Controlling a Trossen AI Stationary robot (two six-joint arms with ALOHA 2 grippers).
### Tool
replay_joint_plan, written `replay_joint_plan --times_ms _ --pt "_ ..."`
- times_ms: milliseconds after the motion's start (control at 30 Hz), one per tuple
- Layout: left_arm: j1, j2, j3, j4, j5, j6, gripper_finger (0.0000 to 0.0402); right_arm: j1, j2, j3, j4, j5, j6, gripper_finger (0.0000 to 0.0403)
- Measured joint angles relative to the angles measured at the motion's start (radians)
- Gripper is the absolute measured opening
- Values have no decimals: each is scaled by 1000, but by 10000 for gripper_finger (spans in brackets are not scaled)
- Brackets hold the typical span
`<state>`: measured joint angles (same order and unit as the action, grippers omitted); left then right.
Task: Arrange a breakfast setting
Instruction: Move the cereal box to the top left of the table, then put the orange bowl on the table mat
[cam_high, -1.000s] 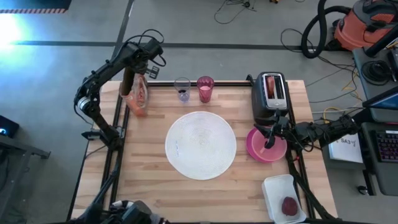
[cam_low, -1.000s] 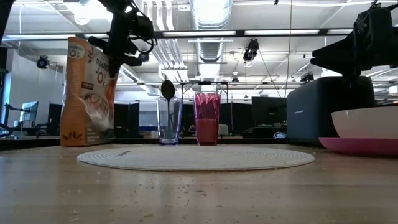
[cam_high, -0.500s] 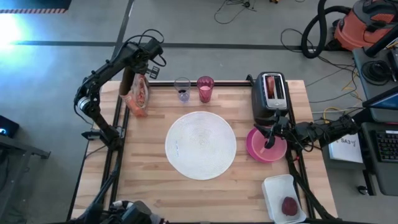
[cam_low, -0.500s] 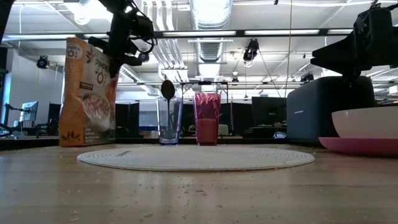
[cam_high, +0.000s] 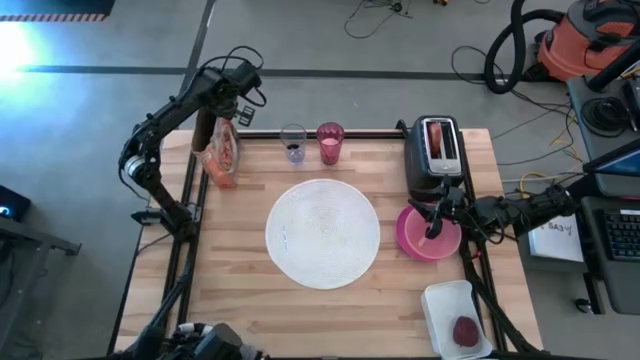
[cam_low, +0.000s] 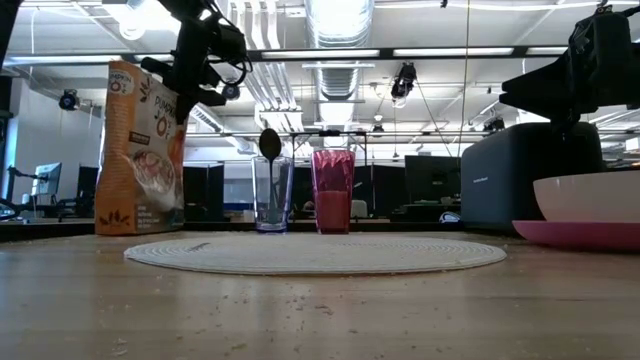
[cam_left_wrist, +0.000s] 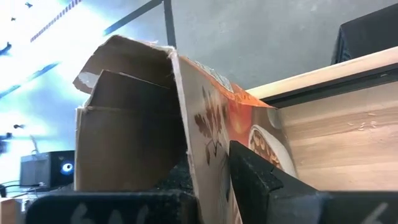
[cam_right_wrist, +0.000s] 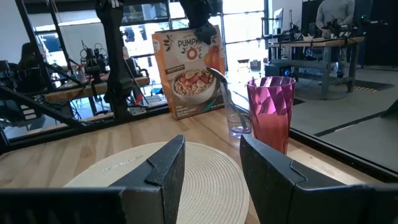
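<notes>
High view: the left gripper (cam_high: 222, 112) sits at the top of the cereal box (cam_high: 221, 152), grip unclear, at the table's far left; disc (cam_high: 322, 232) lies central. The right gripper (cam_high: 434, 222), fingers parted, hovers over the bowl (cam_high: 428, 226) on the plate (cam_high: 412, 243). Low view: box (cam_low: 140, 150) stands upright beside the tumbler (cam_low: 333, 190).

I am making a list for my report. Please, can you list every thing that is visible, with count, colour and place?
cereal box: 1, orange, far left corner
clear glass: 1, holds a spoon, far edge
tumbler: 1, pink, beside the glass
round mat: 1, white, table centre
toaster: 1, black, far right
plate: 1, magenta, carrying a bowl, right side
tray: 1, white, near right corner, holds a dark-red fruit
left gripper: at the box top
right gripper: open, over the plate
</notes>
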<state>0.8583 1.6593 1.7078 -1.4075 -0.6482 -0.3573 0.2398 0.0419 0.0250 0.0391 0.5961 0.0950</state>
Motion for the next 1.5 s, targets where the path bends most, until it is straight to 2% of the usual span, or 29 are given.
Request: replay_joint_plan --times_ms 133,400,500,733,867,1000,1100,1200,1300,1433,1500 --pt "-8 -8 56 -15 21 -2 45 0 0 0 0 0 0 144" --pt "-27 -9 227 -165 59 -56 46 0 0 0 0 0 1 144" --pt "-42 -16 274 -163 73 -69 46 0 0 0 0 0 1 144" --pt "-87 -24 381 -164 202 -75 46 0 0 0 0 0 0 144" --pt "-153 -25 391 -163 247 -75 46 0 0 0 0 0 0 144" --pt "-278 -26 323 -162 255 -82 46 0 0 0 0 0 1 144" --pt "-397 -26 227 -142 243 -82 46 0 0 0 0 0 1 144" --pt "-533 -26 111 -104 228 -145 46 0 0 0 0 0 0 144" --pt "-689 -28 -30 -13 152 -249 46 0 0 0 0 0 1 144" --pt "-884 -28 -197 130 -8 -423 46 0 0 0 0 0 1 144" --pt "-958 -28 -258 208 -48 -452 46 0 0 0 0 0 0 144"
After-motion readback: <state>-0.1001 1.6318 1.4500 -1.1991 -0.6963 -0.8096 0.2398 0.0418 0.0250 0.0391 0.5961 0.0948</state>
